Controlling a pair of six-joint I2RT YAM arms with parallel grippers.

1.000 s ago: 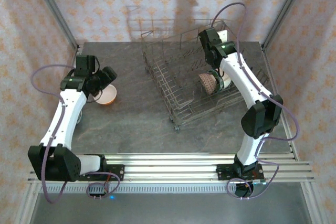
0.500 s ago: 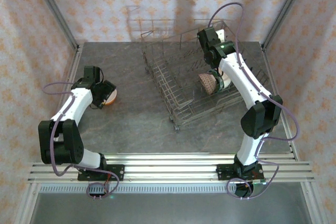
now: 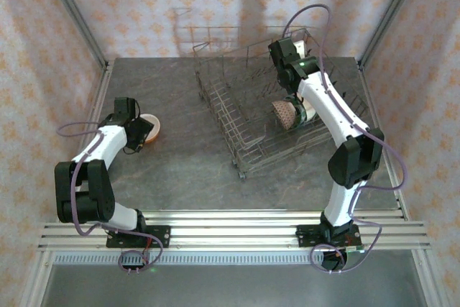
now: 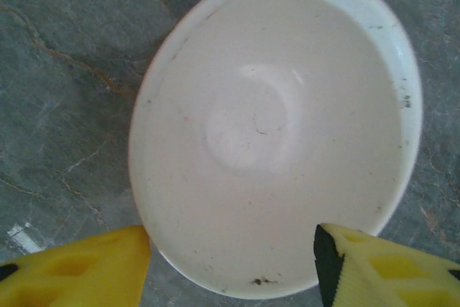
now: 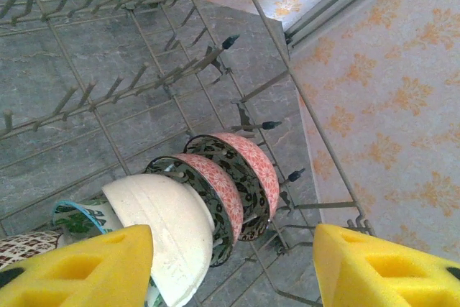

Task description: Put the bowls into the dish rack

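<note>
Bowls: one small round ceramic bowl, white inside and orange outside (image 3: pixel 152 126), sat on the grey marbled tabletop (image 3: pixel 187 159) well left of the silver wire dish rack (image 3: pixel 237 116), outside it. The left gripper (image 4: pixel 231 269) was down at that bowl. In the top view the wrist hid its tips. In the left wrist view the yellow fingertips (image 4: pixel 79 267) stood apart at the bowl's near rim, one just off the rim and the other overlapping it. Contact was unclear, but the gripper was still closing and the bowl was not yet clamped.

At the rack's right end, bowls stood on edge in a row between the tines:
- a white ribbed bowl (image 5: pixel 169 228)
- a pink floral bowl with a dark patterned inside (image 5: pixel 219 192)
- a second pink floral bowl (image 5: pixel 260 167)
- a teal-rimmed green-patterned bowl (image 5: pixel 79 217), mostly hidden behind the white one
- a brown speckled bowl (image 5: pixel 21 246), cut off by the frame edge and a finger

The right gripper (image 5: pixel 233 271) hung above that row, yellow fingers spread with nothing between them: released. In the top view the right arm covered much of the row.
</note>
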